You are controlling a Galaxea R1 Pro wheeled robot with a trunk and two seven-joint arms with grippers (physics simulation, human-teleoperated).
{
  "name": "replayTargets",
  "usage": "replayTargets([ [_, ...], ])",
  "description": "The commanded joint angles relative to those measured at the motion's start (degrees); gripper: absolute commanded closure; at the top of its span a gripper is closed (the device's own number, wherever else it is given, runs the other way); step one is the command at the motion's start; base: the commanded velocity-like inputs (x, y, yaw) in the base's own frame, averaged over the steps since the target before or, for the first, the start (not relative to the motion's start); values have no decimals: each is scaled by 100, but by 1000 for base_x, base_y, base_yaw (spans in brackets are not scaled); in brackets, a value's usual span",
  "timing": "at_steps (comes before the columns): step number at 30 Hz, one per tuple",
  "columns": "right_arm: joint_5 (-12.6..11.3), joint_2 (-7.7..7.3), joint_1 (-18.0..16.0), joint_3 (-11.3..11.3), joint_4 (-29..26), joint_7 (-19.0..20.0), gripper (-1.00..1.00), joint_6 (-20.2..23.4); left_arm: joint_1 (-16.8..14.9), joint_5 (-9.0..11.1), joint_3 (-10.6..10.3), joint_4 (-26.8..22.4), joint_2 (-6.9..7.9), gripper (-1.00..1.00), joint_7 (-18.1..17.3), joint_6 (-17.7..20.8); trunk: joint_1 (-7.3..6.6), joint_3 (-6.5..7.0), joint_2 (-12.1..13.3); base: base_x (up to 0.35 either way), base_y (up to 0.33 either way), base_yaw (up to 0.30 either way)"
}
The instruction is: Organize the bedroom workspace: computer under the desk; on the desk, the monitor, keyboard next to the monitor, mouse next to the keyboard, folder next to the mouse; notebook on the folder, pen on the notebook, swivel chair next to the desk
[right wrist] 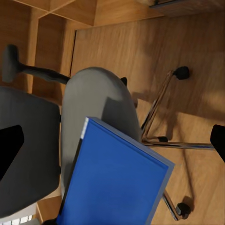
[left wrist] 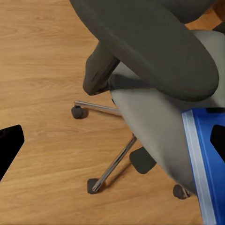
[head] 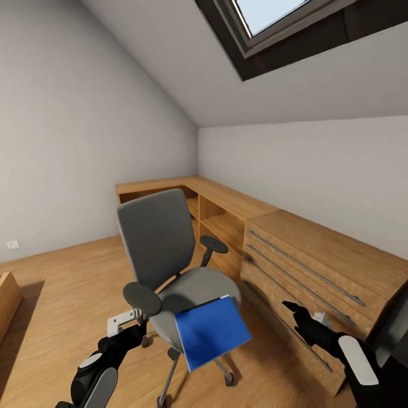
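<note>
**A:** ok so where's the folder (head: 211,331) sitting rn?

**B:** On the swivel chair (head: 161,249), flat on the grey seat. It's hanging off the front edge, so the near corner sticks out over the chair's base. From the head cam its long axis runs roughly 11 to 5 o'clock, with the pale spine edge on the 9 o'clock side.

**A:** room to move around it?

**B:** Open wood floor (head: 51,317) from about 7 to 10 o'clock of the chair. At 3 o'clock there's a light-wood drawer chest (head: 306,266) close to the seat, so that side's tight. Low shelving (head: 215,215) runs behind at 12 to 1. The chair back faces 10 o'clock and the armrests are clear of the folder.

**A:** grippers?

**B:** The left gripper (head: 129,338) is low at 7 o'clock near the armrest, and the right gripper (head: 303,321) is at 4 o'clock. Both are spread wide and holding nothing, with black fingertips (right wrist: 10,149) at opposite frame edges in the wrist views.
</note>
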Motion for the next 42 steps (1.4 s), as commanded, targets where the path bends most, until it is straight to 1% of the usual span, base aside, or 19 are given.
replayTargets([
  [1, -4, 4, -4, -10, -2, 6, -100, 32, -5, 52, -13, -7, 5, -100, 59, 5, 22, -25, -45, 0, 0, -2],
  [9, 3, 23, -2, 4, -2, 6, -100, 25, -5, 52, 10, -7, 13, -100, 59, 5, 198, -168, -365, 0, 0, 0],
  [11, 4, 24, 0, 6, 1, 6, -100, 24, -5, 53, 49, -7, 13, -100, 59, 5, 242, -204, -446, 0, 0, 0],
  [13, 5, 31, -2, 19, 5, 6, -100, 24, -5, 53, 179, -7, 10, -100, 59, 5, 286, -240, -526, 0, 0, 0],
  [18, 6, 27, -3, 31, 2, 6, -100, 28, -5, 54, 269, 0, 9, -100, 59, 5, 395, -330, -726, 0, 0, 0],
  [22, 9, 25, -6, 42, -1, -4, -100, 27, -5, 122, 358, 17, 12, -100, 59, 5, 483, -402, -887, 0, 0, 0],
  [25, 13, 25, -3, 53, 4, -14, -100, 25, -5, 260, 544, 158, 18, -100, 36, 32, 549, -455, -1007, 0, 0, 0],
  [26, 13, 25, -4, 54, 5, -17, -100, 24, -5, 350, 634, 324, 22, -100, 23, 41, 571, -473, -1047, 0, 0, 0],
  [27, 15, 25, -5, 55, 5, -17, -100, 24, -5, 407, 677, 400, 26, -100, 18, 43, 593, -491, -1087, 0, 0, 0],
  [29, 20, 27, -6, 61, 2, -15, -100, 24, -5, 673, 795, 575, 46, -100, 6, 46, 637, -527, -1168, 0, 0, 0],
  [30, 24, 29, -5, 88, 0, -17, -100, 24, -5, 841, 838, 634, 65, -100, -3, 48, 659, -545, -1208, 0, 0, 0],
  [31, 27, 31, -4, 107, -1, -15, -100, 21, -5, 915, 857, 661, 75, -100, -3, 51, 681, -563, -1248, 0, 0, 0],
  [35, 24, 33, -5, 137, -2, -13, -100, 19, -5, 1019, 939, 717, 92, -100, 1, 53, 769, -635, -1408, 0, 0, 0],
  [39, 24, 35, -5, 161, 0, -7, -100, 16, -5, 1052, 1179, 734, 84, -100, -2, 55, 857, -707, -1569, 0, 0, 0],
  [42, 29, 43, -6, 168, 4, -4, -100, 9, -5, 1049, 1266, 733, 78, -100, -2, 52, 923, -761, -1689, 0, 0, 0],
])
